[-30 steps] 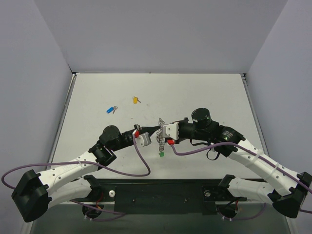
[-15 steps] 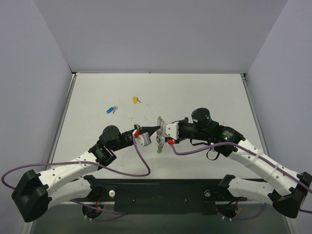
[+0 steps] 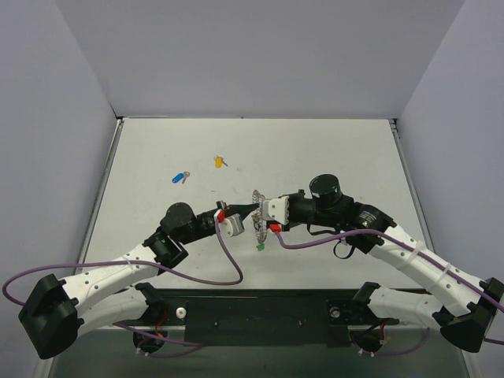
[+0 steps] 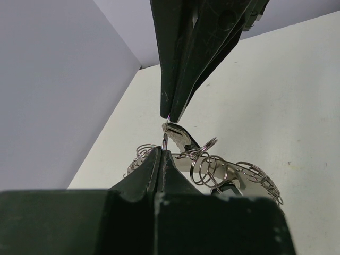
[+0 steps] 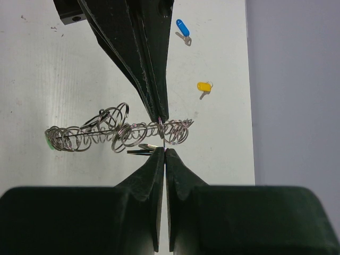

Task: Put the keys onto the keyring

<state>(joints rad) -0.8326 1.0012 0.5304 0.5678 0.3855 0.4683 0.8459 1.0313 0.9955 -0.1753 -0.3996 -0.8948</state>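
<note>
A tangled chain of silver keyrings (image 3: 257, 218) hangs between my two grippers above the table's middle. A green key (image 3: 259, 247) dangles at its lower end; its green head also shows in the right wrist view (image 5: 49, 143). My left gripper (image 3: 253, 209) is shut on one ring of the chain (image 4: 166, 135). My right gripper (image 3: 261, 213) is shut on the same ring from the opposite side (image 5: 163, 139). The two sets of fingertips nearly touch. A blue key (image 3: 180, 177) and a yellow key (image 3: 219, 162) lie loose on the table at the far left.
The white table (image 3: 339, 150) is walled by grey panels on the left, back and right. The blue key (image 5: 182, 25) and the yellow key (image 5: 203, 86) show beyond the chain in the right wrist view. Purple cables trail from both arms near the front edge.
The hanging chain and green key swung slightly left and back. Both grippers stay shut on the ring, and the arms have barely moved.
</note>
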